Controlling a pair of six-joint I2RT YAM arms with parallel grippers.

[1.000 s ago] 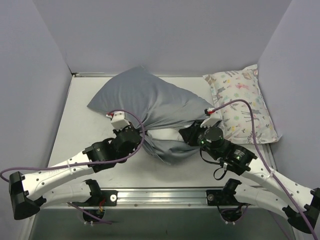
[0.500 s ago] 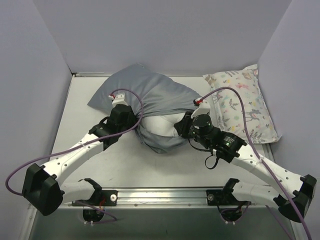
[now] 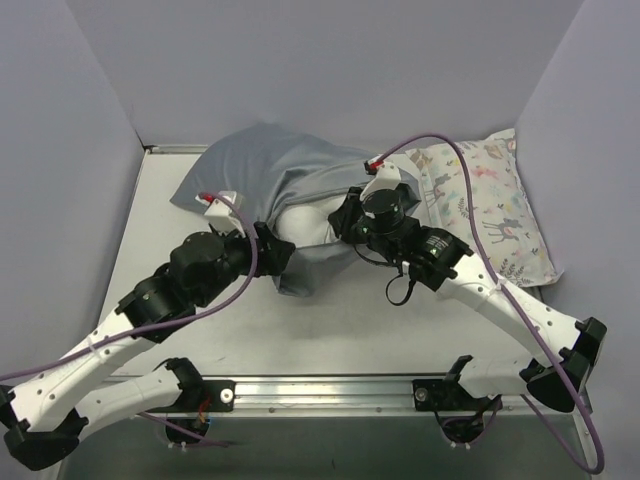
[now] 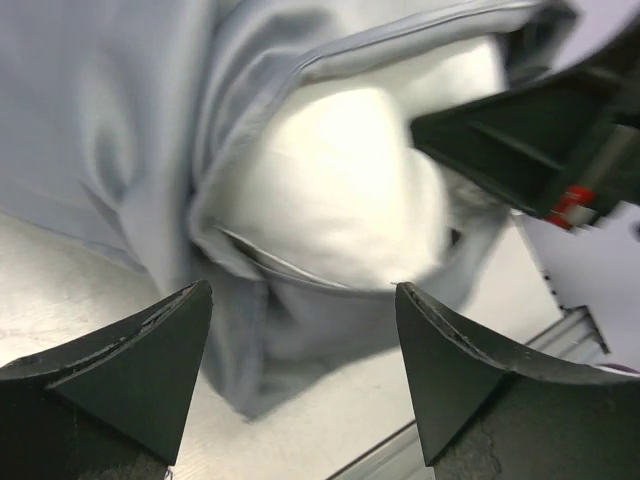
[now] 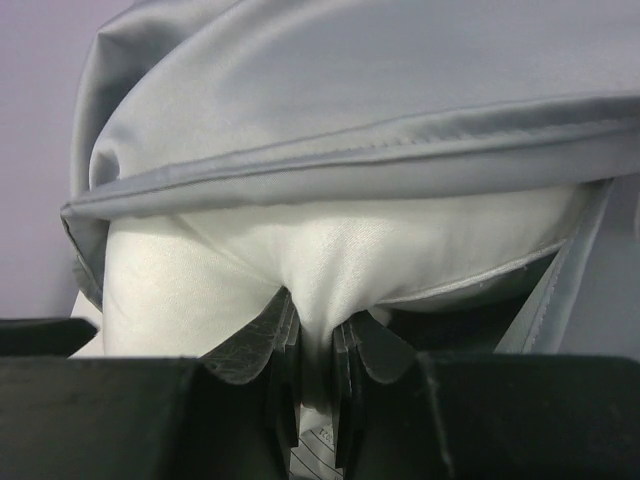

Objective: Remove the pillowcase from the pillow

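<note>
Fingers of left gripper [image 4: 300, 295] spread wide, right gripper [image 5: 316, 345] pinched on white pillow [image 5: 190, 280] fold, grey pillowcase [image 5: 330, 90] covering most of pillow, printed pillow [image 3: 505, 205] partly behind right arm [image 3: 500, 295]

Table [image 3: 330, 335], pillow [image 3: 305, 222] in pillowcase [image 3: 255, 165], printed pillow [image 3: 495, 205]

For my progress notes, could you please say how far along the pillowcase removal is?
Done: the white end of the pillow pokes out of the grey pillowcase. In hand: the right hand pinches that white end; the left hand is open, holding nothing. Left: slide the pillowcase off the rest.
</note>
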